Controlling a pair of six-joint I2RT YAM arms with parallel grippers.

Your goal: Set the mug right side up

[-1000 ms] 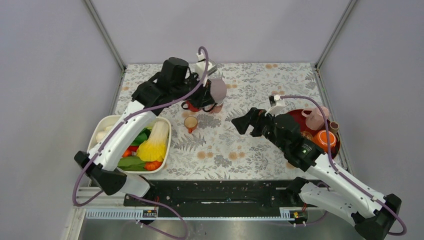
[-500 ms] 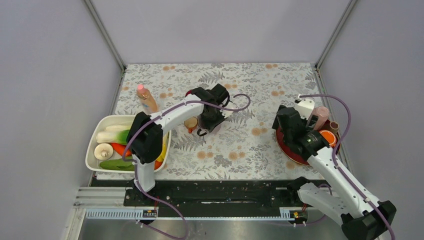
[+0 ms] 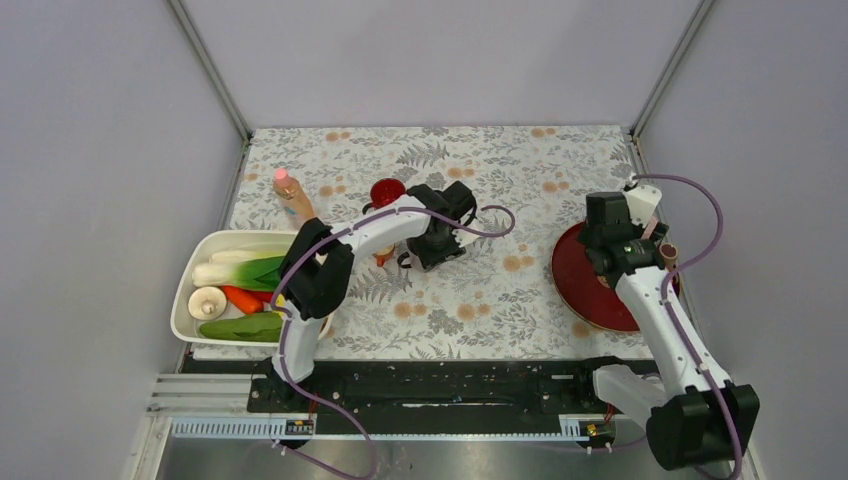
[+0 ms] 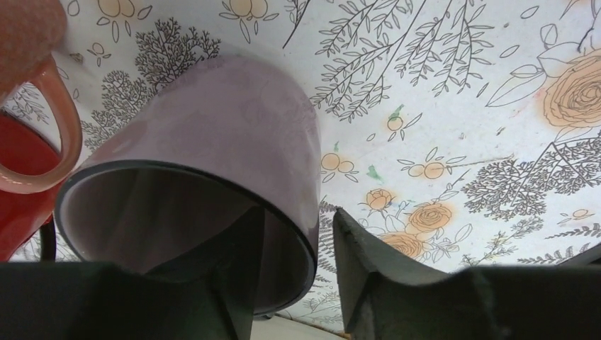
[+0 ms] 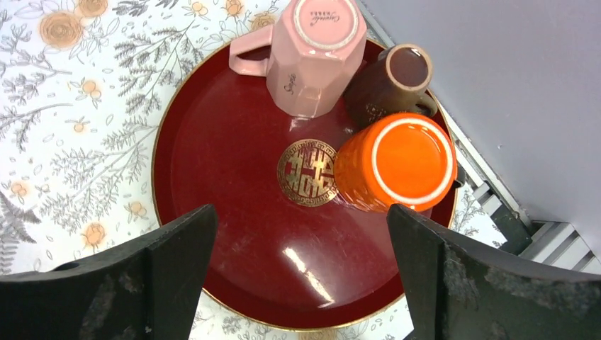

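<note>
1. The left pincer is letting go of the mug at its rim, one finger inside and one outside
2. The mug looks like glazed ceramic: stiff, fairly heavy, slippery and breakable, so a grip on the rim wall needs firm pressure
3. It stands upright, mouth toward the wrist, on the table left of the middle
4. The left arm reaches in from the near left corner with its wrist bent down
5. The right pincer hovers released over the tray by the right edge
</note>
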